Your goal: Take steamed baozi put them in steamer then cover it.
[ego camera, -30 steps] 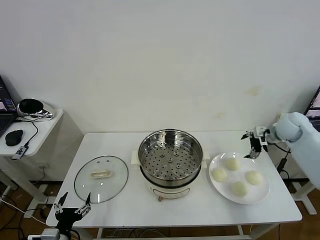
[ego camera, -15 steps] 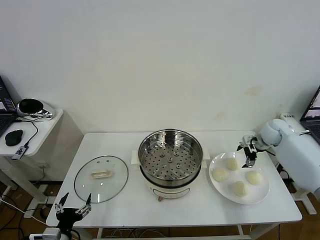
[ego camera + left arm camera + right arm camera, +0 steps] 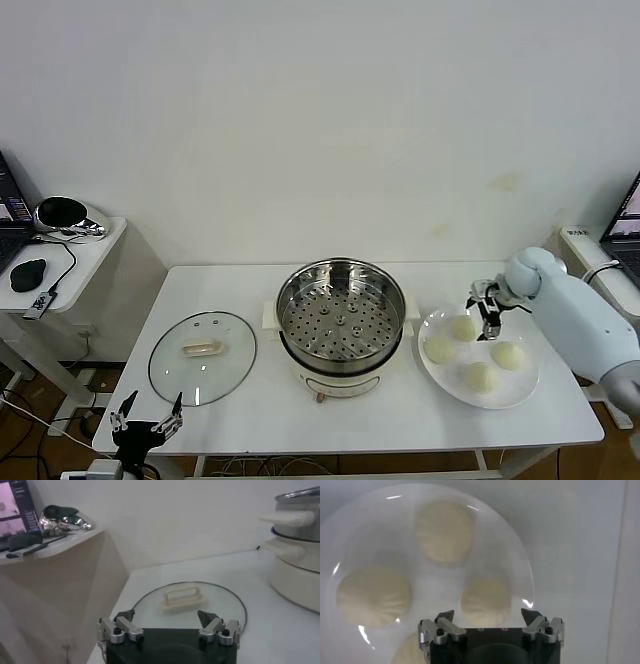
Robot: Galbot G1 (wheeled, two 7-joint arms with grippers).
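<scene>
Several cream-white baozi lie on a white plate (image 3: 520,385) at the right; the far one (image 3: 464,327) shows in the right wrist view (image 3: 486,601). My right gripper (image 3: 484,312) is open and hovers just above this far baozi, its jaws either side of it (image 3: 487,616). The steel steamer (image 3: 341,311) with its perforated tray stands open mid-table, with no baozi in it. The glass cover (image 3: 202,356) lies flat at the left, handle up (image 3: 183,598). My left gripper (image 3: 146,422) is open and empty off the table's front left edge (image 3: 166,618).
A side table (image 3: 55,260) at the far left holds a mouse, a cable and a shiny object. The white wall is close behind the table. The steamer's white base and side handle (image 3: 280,519) lie beyond the cover in the left wrist view.
My right gripper has moved down to over the plate's far baozi. The left arm has barely moved.
</scene>
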